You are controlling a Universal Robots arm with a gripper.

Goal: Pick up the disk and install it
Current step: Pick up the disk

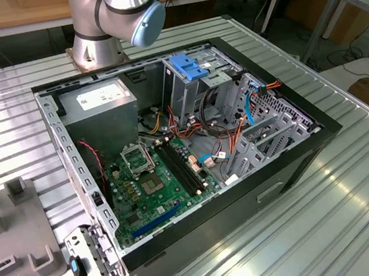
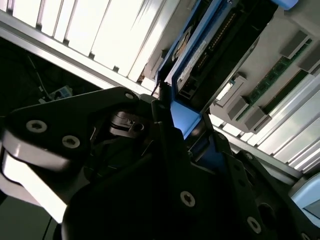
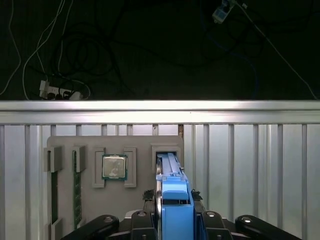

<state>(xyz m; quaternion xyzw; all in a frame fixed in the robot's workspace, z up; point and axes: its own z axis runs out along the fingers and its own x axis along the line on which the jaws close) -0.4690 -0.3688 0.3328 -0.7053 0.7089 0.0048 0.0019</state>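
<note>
Status: pick-up stage; installation not done. The gripper is positioned over the tray, and the disk stands on edge between its jaws, lower end at the tray slot next to the CPU. The jaws lie against the two flat sides of the blue carrier with no visible gap, so the grip is judged closed on the disk. It cannot be determined whether the disk's lower end rests in the tray slot or has cleared it. Two memory sticks sit in the tray slots on the far side of the CPU from the disk. In the exterior view, the open case stands beside the tray; no disk in a bright blue carrier is seen inside it, and the drive cage lies at the end of the case away from the tray. Remaining work, as judged: the whole transfer from tray to case and the seating of the disk. Limits of view: the arm is cut off at the upper edge of the exterior view, and the tray at the left edge. The gripper body covers the disk's upper end in both wrist views.
</note>
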